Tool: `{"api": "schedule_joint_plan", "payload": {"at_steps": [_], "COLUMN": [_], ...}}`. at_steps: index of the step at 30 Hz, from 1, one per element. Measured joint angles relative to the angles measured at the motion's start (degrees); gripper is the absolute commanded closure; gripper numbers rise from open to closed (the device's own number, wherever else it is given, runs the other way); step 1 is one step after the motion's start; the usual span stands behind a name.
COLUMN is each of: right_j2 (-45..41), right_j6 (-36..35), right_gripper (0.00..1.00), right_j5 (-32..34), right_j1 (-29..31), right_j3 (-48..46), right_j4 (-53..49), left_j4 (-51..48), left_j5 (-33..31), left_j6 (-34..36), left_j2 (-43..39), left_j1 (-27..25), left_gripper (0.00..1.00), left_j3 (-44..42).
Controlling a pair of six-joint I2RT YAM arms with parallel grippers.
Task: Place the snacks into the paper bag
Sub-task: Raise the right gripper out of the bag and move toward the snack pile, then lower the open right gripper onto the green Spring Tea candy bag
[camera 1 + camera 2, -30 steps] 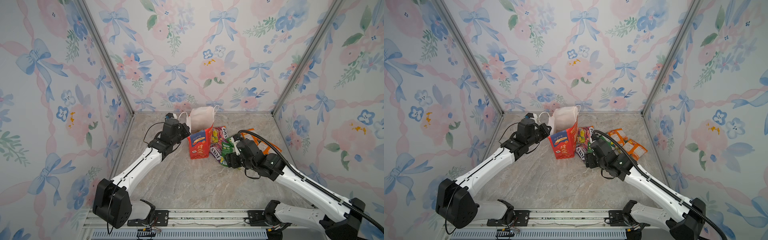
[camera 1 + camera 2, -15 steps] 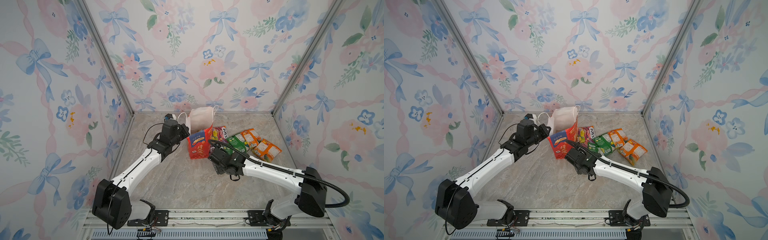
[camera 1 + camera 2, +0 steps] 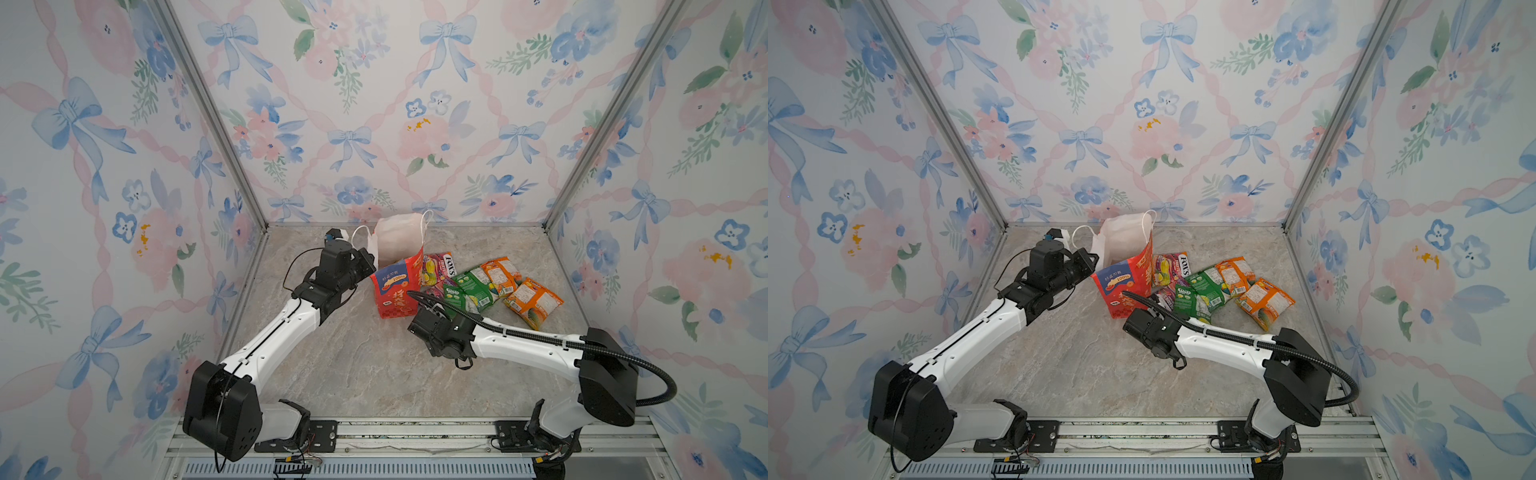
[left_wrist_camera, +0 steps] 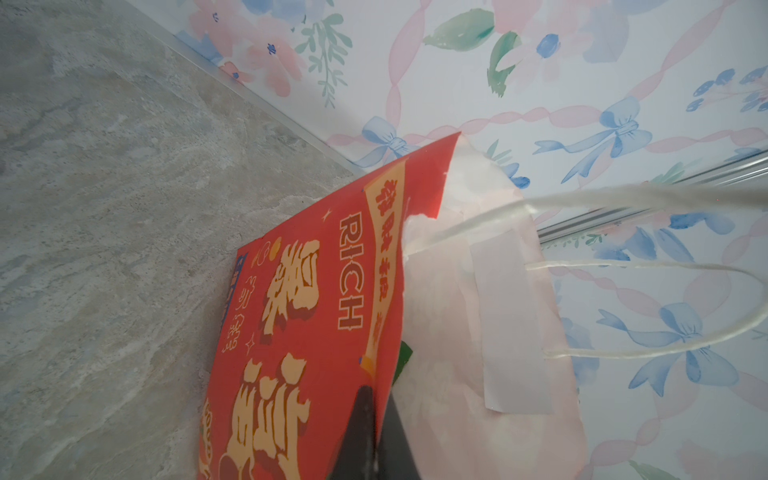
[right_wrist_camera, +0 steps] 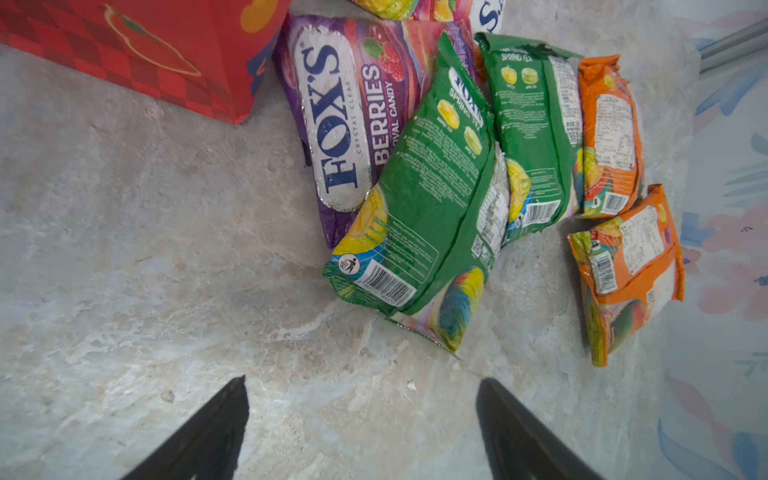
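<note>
Red paper bag (image 3: 397, 286) stands mid-desk (image 3: 357, 374), left jaws pinched shut on its rim. Snacks (image 3: 496, 276) lie beside it. Right jaws wide apart, empty, just short of them. Step, probably: approach for pick. Next: advance, close on nearest green packet (image 5: 419, 199).

Both top views look from high above the front edge of the table (image 3: 340, 374), down and forward to the back wall (image 3: 374, 124). They stand far off, so each shows the whole table, the paper bag (image 3: 397, 291) and the snacks (image 3: 478, 286), only slightly shifted sideways. The left wrist camera sits very near the paper bag, just behind the left gripper (image 4: 380, 395), and looks along its red side to the open mouth. The right wrist camera looks down on the table from near, past the right gripper (image 5: 363, 378). It shares the snacks and the bag's bottom corner with the top views.
</note>
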Motion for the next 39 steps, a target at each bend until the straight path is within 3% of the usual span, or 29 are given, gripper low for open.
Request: {"api": "schedule_joint_plan", "payload": {"at_steps": [8, 15, 39], "right_j2": [8.57, 9.33, 10.78], "right_j6": [4.48, 8.15, 3.54], "right_gripper": [0.11, 0.10, 0.10], "right_j5": [3.80, 6.54, 13.00], "right_j1": [1.25, 1.25, -0.72], "right_j3": [0.22, 0.04, -1.99], "right_j4": [-0.85, -1.38, -1.20], "left_j4": [0.02, 0.07, 0.37], "left_j5": [0.79, 1.09, 1.53], "left_j6": [0.00, 0.00, 0.00], "left_j2": [0.00, 0.00, 0.00], "left_j1": [0.52, 0.79, 0.79], "left_gripper": [1.00, 1.00, 1.00], "left_j3": [-0.07, -0.20, -0.26]}}
